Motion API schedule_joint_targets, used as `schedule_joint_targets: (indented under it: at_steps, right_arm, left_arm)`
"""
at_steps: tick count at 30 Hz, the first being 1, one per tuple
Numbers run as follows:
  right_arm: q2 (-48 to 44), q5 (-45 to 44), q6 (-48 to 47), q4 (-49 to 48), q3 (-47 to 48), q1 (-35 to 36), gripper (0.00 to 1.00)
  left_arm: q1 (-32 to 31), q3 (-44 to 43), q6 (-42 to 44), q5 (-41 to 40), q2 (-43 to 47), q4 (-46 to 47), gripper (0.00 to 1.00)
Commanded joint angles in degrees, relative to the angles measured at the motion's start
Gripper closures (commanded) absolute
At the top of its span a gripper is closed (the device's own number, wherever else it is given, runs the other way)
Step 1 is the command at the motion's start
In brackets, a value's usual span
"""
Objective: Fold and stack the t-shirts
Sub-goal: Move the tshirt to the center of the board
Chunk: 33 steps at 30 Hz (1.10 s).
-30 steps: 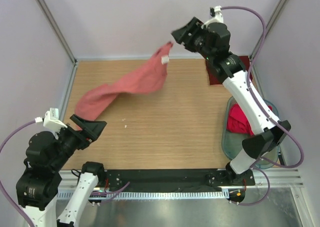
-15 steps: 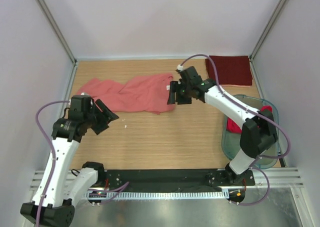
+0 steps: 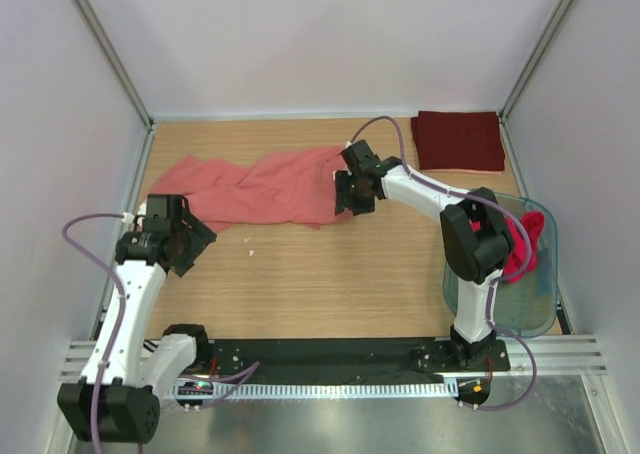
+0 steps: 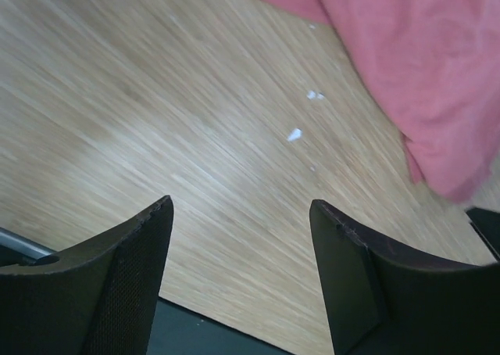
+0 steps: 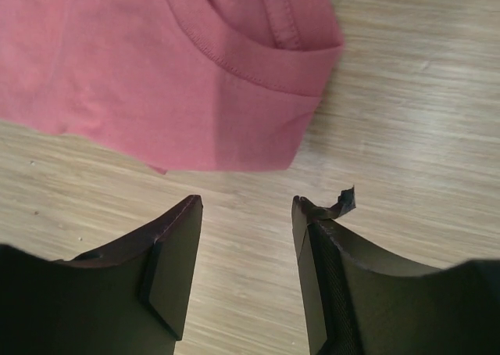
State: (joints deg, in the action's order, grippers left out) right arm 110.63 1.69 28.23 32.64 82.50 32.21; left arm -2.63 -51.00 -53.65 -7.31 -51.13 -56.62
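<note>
left end effector, lower left of top view: fingers spread wide, nothing held, over bare counter, just short of shirt edge. greenish plastic tub, lower right, holds red-pink t-shirts. salmon-pink t-shirt, centre-left: rumpled, twisted, not flat. right end effector beside its collar end: open, empty. maroon t-shirt folded, upper right. risk: pinching bunched layers sets creases into fold; uneven pull twists cloth further.

Open wood: you had the near half of the table to cross, from the left wall to the tub.
Obstacles:
- salmon-pink t-shirt, sprawled across far left and centre
- folded maroon t-shirt, in the far right corner
- translucent tub, at the right edge, with red-pink shirts inside
</note>
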Motion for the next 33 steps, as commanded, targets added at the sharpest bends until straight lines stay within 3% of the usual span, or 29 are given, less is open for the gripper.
schedule_joint_targets:
  at_steps: [1,5,12,16,21,33]
  right_arm:
    - [0.0,-2.4,-2.4,-1.4,0.7,-1.3,0.43]
    - [1.9,0.2,-3.8,-1.4,1.9,-2.6,0.44]
    - [1.2,3.8,-4.9,-3.2,-0.8,-3.4,0.45]
    - [1.3,6.3,-4.3,-3.2,-0.4,-3.3,0.45]
    - [2.0,8.1,-5.2,-3.1,1.4,-3.3,0.45]
    - [6.2,10.8,-4.1,-2.0,4.5,-3.3,0.45]
  left_arm:
    - [2.4,1.1,2.6,-3.2,-5.5,5.0,0.28]
    - [2.4,-0.8,4.1,-10.1,-10.6,7.8,0.38]
    - [2.4,-9.7,10.6,-17.9,-25.0,11.2,0.29]
    - [5.2,-14.1,12.2,-16.6,-36.1,12.8,0.3]
    - [9.3,-18.2,14.0,-12.4,-46.4,14.6,0.41]
    - [12.5,-16.4,13.2,-8.5,-53.1,18.6,0.45]
